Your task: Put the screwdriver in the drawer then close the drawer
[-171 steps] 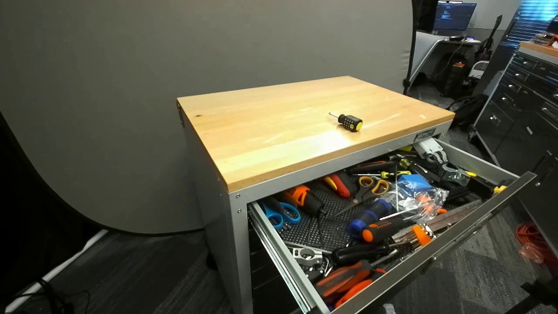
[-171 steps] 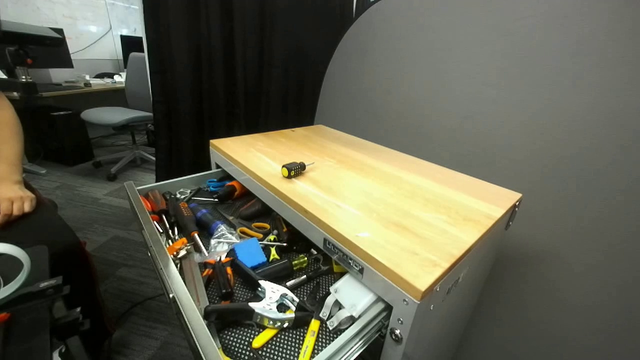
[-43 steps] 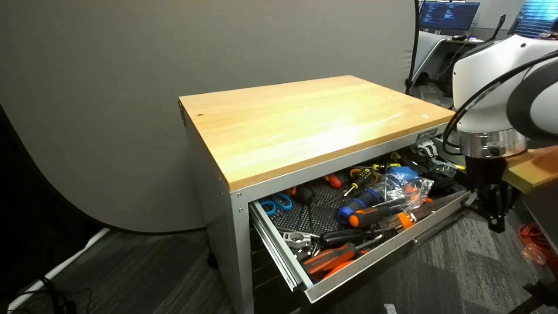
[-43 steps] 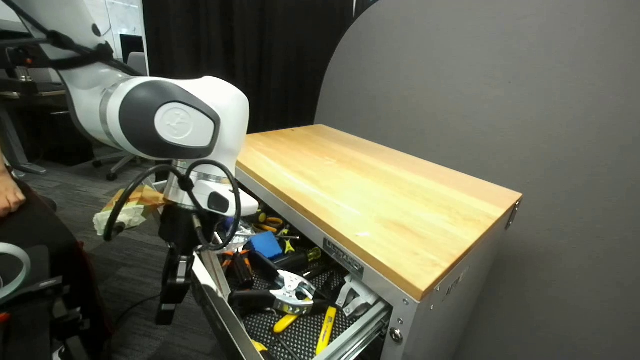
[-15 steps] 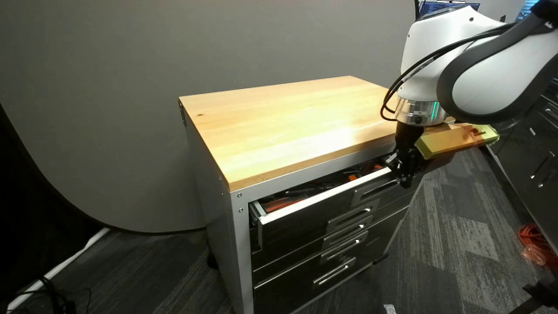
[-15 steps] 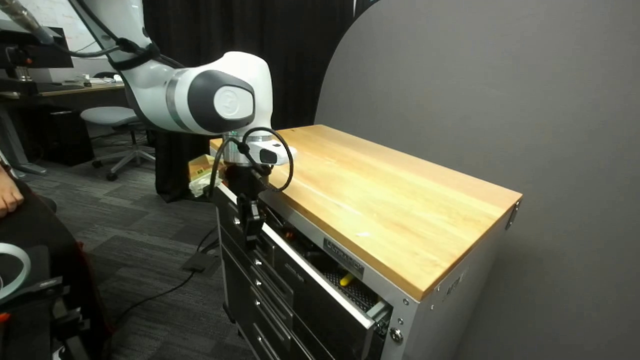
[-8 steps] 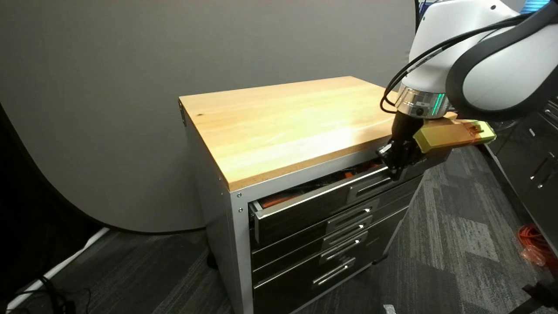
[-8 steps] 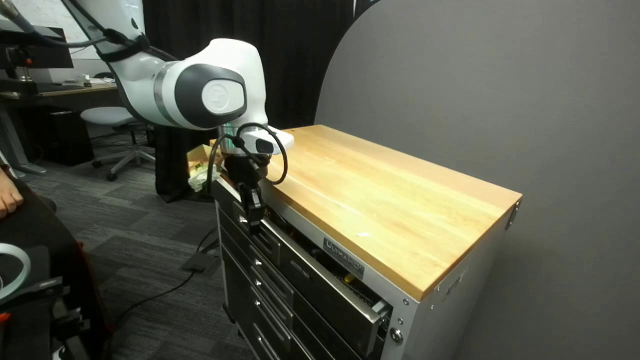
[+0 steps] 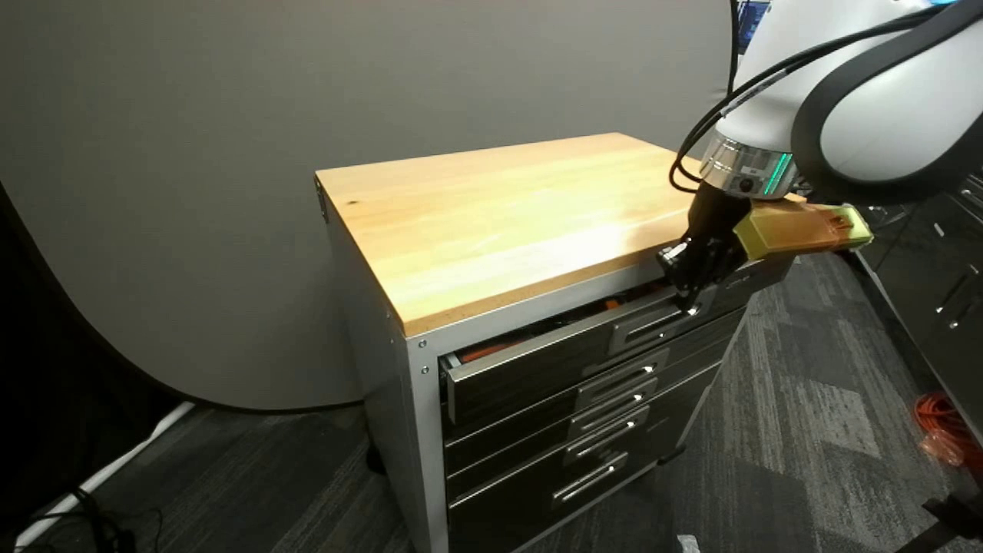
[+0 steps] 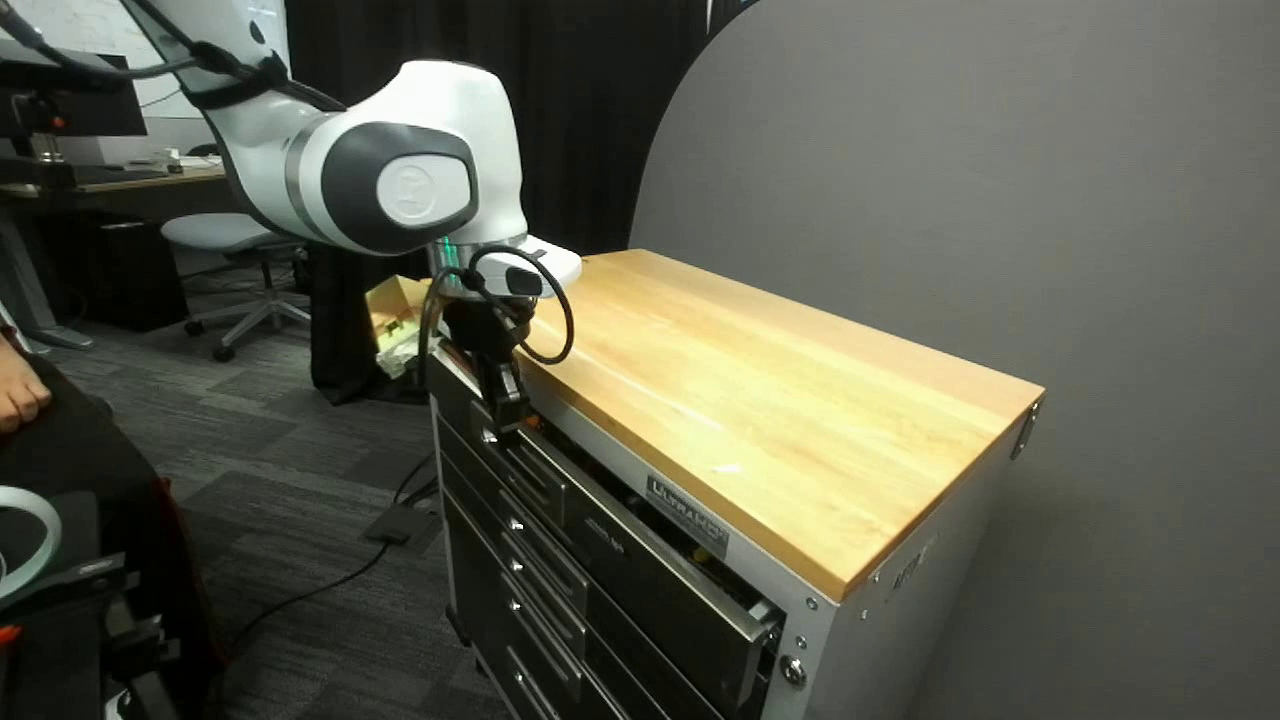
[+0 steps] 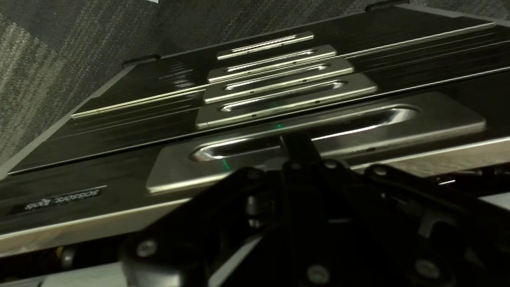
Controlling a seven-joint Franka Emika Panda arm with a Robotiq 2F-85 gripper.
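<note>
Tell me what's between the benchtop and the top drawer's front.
A grey frame strip, then orange items showing inside the partly open drawer, in an exterior view.

Your robot arm [image 10: 400, 185] is cut off at the top of both exterior views and hides part of the front edge of the counter [image 10: 740, 400]. Below that edge, you can hardly see the tools [image 9: 491, 352] in the drawer [image 9: 553, 365].
</note>
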